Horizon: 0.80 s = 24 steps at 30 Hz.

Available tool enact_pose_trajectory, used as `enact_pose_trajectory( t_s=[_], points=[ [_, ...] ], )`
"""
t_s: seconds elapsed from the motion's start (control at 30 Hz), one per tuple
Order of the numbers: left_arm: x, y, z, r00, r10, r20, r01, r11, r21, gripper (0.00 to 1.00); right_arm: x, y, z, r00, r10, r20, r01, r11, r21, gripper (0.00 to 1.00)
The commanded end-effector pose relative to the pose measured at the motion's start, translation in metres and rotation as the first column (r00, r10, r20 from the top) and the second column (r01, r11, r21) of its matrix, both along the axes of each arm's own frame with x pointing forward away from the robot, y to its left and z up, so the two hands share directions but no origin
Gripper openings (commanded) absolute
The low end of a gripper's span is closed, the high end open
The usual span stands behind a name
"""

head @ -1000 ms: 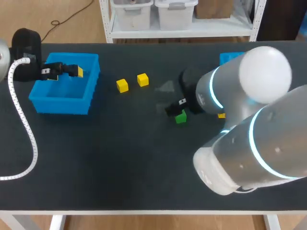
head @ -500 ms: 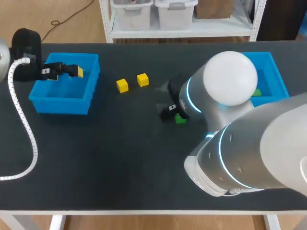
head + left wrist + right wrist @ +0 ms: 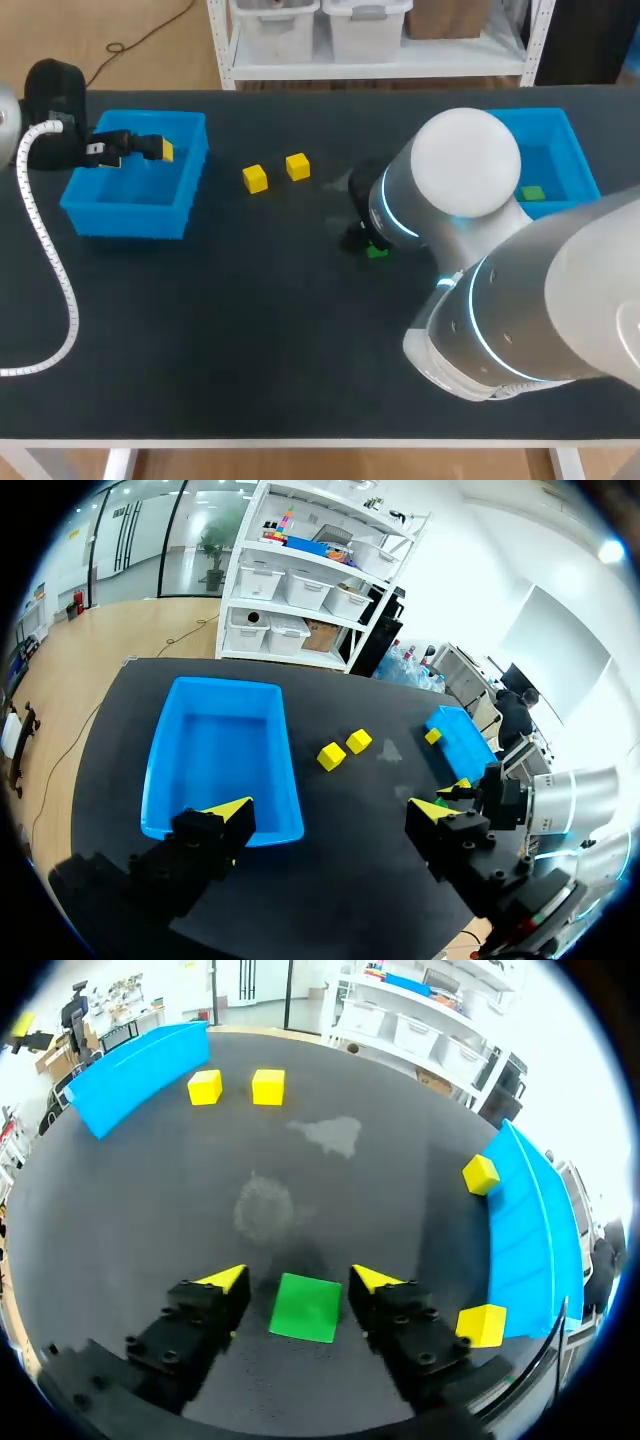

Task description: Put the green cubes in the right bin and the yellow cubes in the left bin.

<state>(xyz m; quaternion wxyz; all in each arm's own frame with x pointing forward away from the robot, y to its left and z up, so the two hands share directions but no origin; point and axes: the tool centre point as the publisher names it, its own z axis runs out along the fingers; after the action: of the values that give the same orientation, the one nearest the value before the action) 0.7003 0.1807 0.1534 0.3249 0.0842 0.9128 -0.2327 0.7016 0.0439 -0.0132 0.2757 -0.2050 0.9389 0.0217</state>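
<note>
Right hand (image 3: 300, 1280): open, fingers straddling the green cube (image 3: 305, 1308) on the surface with a gap each side, apparently lined up for a pinch.
Right bin (image 3: 530, 1230): beside this hand; yellow cubes (image 3: 481, 1174) sit along its wall, so the carry likely needs lift.
Ahead of the hand: open surface.
Left hand (image 3: 330, 808): open, empty, over the left bin (image 3: 160, 770).

The surface (image 3: 250, 330) is matte black. The left bin (image 3: 135, 175) and right bin (image 3: 570, 150) are bright blue. The yellow cubes (image 3: 255, 179) are vivid; the green cube (image 3: 306, 1307) is grass‑green. The left pincer (image 3: 332, 807) and right pincer (image 3: 300, 1278) are black with yellow tips. The right arm (image 3: 465, 165) is silvery white, with glowing blue rings.
</note>
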Motion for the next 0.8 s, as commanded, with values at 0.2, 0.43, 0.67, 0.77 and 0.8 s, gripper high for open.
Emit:
enact_pose_trajectory(
  t_s=[0.2,0.43,0.67,0.77,0.8],
  points=[
    [0.000,0.003,-0.002,1.000,-0.009,0.009,0.009,1.000,-0.013,1.00,0.006,-0.007,0.021,1.000,-0.009,0.029,0.009,1.000,0.001,0.00],
    [0.000,0.003,-0.002,1.000,-0.009,0.009,0.009,1.000,-0.013,1.00,0.029,-0.034,0.074,0.987,-0.069,0.143,0.063,0.997,0.049,0.00],
    [0.000,0.003,-0.002,1.000,-0.009,0.009,0.009,1.000,-0.013,1.00,0.070,-0.106,0.122,0.941,-0.237,0.243,0.216,0.970,0.110,0.00],
    [0.000,0.003,-0.002,1.000,-0.009,0.009,0.009,1.000,-0.013,1.00,0.081,-0.140,0.135,0.916,-0.304,0.262,0.281,0.952,0.122,0.00],
    [0.000,0.003,-0.002,1.000,-0.009,0.009,0.009,1.000,-0.013,1.00,0.083,-0.148,0.137,0.911,-0.317,0.263,0.294,0.948,0.124,0.00]
  ],
)
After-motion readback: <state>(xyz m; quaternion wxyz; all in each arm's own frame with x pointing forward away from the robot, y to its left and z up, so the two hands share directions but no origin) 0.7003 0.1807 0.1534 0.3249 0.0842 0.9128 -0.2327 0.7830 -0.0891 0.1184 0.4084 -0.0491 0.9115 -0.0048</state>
